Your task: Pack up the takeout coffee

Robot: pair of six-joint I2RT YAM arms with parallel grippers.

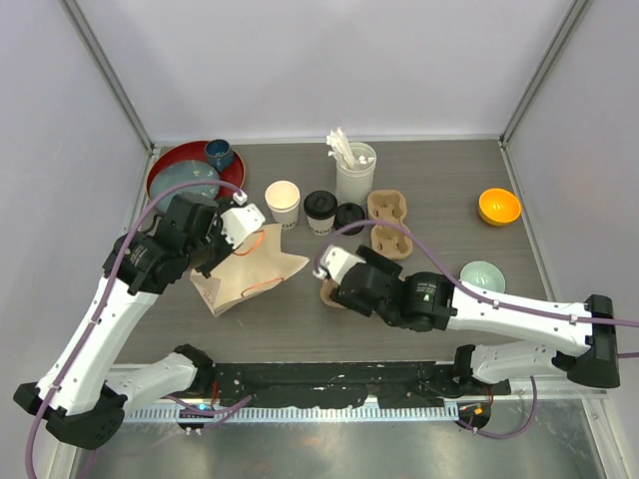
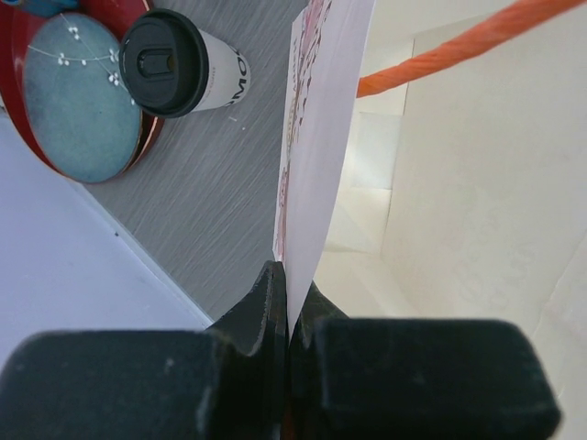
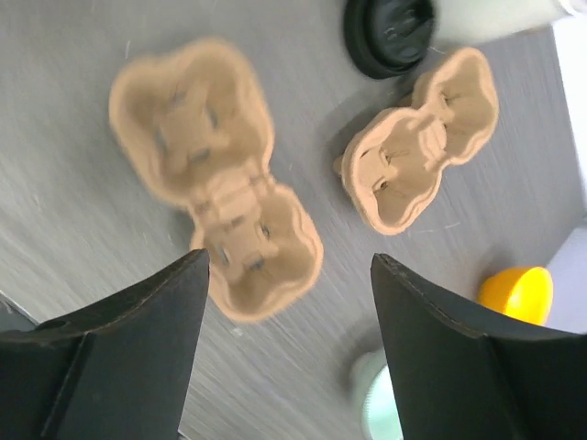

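Note:
An open white paper cup (image 1: 283,203) stands behind the paper bag (image 1: 250,274). A second cup (image 1: 320,212) (image 2: 179,64) wears its black lid, and a loose black lid (image 1: 349,217) (image 3: 388,32) lies to its right. My left gripper (image 1: 248,232) (image 2: 289,275) is shut on the bag's upper edge (image 2: 316,137) and holds the mouth up. My right gripper (image 1: 334,287) (image 3: 289,266) hangs open over a tan cup carrier (image 3: 215,174) (image 1: 326,294) that lies on the table, with nothing between its fingers.
Another tan carrier (image 1: 387,222) (image 3: 422,137) lies right of the loose lid. A white cylinder of sticks (image 1: 354,172) stands at the back. A red tray (image 1: 165,165) with a blue plate (image 2: 78,96) sits back left. An orange bowl (image 1: 498,206) and a pale green bowl (image 1: 482,276) are on the right.

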